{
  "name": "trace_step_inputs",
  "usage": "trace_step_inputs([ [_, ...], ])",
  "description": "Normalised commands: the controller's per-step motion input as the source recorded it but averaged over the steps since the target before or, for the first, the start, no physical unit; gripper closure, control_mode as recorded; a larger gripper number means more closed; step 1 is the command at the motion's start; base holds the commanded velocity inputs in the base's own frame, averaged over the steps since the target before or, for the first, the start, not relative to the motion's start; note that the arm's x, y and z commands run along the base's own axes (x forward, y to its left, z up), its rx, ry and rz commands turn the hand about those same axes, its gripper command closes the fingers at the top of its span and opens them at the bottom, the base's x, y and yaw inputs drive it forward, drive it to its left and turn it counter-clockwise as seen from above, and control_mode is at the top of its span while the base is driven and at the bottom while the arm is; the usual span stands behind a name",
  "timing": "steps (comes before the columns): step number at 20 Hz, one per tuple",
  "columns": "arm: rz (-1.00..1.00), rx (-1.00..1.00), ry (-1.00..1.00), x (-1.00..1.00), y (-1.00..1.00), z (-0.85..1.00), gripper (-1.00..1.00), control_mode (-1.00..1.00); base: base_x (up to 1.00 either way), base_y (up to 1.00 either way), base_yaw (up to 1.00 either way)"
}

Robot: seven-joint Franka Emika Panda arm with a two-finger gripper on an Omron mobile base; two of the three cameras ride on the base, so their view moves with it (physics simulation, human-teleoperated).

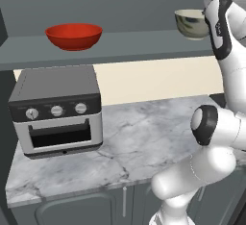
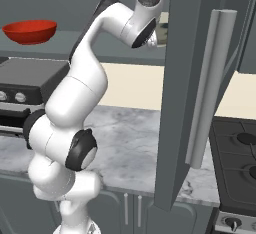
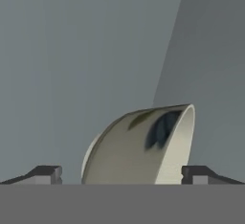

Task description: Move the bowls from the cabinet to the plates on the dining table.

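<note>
Cream-beige and glossy, one bowl (image 1: 191, 23) stood on the shelf (image 1: 120, 43) of the open cabinet, at the right end of the left base view, close behind the arm's white upper link. Red, the other bowl (image 1: 74, 36) sat further left on the same shelf, well apart from the first, above the toaster oven (image 1: 56, 111) on the marble desk (image 1: 144, 142). In the hand view the pincer (image 3: 122, 173) was spread wide, one dark fingertip (image 3: 45, 174) on each side of the cream-beige bowl (image 3: 143, 146), whose rim and pale inside rose between them; whether the tips touched it could not be told. From the right base view the arm reached up toward the shelf, the red bowl (image 2: 30, 31) at far left, and the cabinet door (image 2: 200, 88) with its long silver bar handle (image 2: 210, 88) stood open in the foreground beside the stove (image 2: 237, 163).
</note>
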Motion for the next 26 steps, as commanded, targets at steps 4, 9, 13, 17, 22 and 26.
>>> trace_step_inputs([
  [4,0.01,0.0,0.0,0.28,-0.09,-0.03,-1.0,-1.0,0.0,0.0,0.0],
  [9,0.02,0.0,0.0,0.28,-0.09,-0.02,-1.0,-1.0,0.0,0.0,0.0],
  [13,0.02,0.0,0.0,0.27,-0.08,-0.02,-1.0,-1.0,0.0,0.0,0.0],
  [17,0.02,0.0,0.0,0.27,-0.08,-0.03,-1.0,-1.0,0.0,0.0,0.0],
  [22,0.01,0.0,0.0,0.26,-0.08,-0.01,1.0,-1.0,0.0,0.0,0.0],
  [26,0.01,0.0,0.01,0.08,-0.04,0.0,1.0,-1.0,0.0,0.0,0.0],
])
